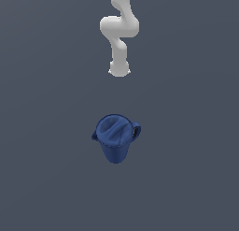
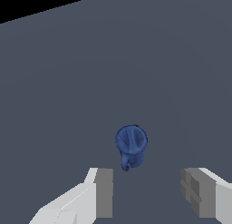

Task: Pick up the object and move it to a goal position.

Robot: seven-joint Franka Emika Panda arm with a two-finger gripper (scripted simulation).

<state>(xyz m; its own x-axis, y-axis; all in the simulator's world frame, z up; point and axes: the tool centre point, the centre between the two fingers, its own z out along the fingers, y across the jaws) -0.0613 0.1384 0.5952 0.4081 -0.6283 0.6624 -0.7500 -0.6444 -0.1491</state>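
1. I see the dark blue tapered mug with a round rim and a loop side handle (image 1: 114, 139) sitting on the plain grey-blue surface (image 1: 46, 178), near the middle of the exterior view, its handle toward the exterior view's right.
2. Its top is closed by a blue lid with a raised ridge across it; I cannot tell whether anything is inside.
3. My white jointed robot arm (image 1: 119, 33) stands behind the mug in the exterior view, well apart from it.
4. On the wrist view the pincer (image 2: 149, 191) is released: its two grey-padded fingers (image 2: 104, 191) stand wide apart with nothing between them, and the mug lies beyond the gap, not touched by either finger.
5. Around the mug I see only bare surface; nothing lies between the pincer and the mug.
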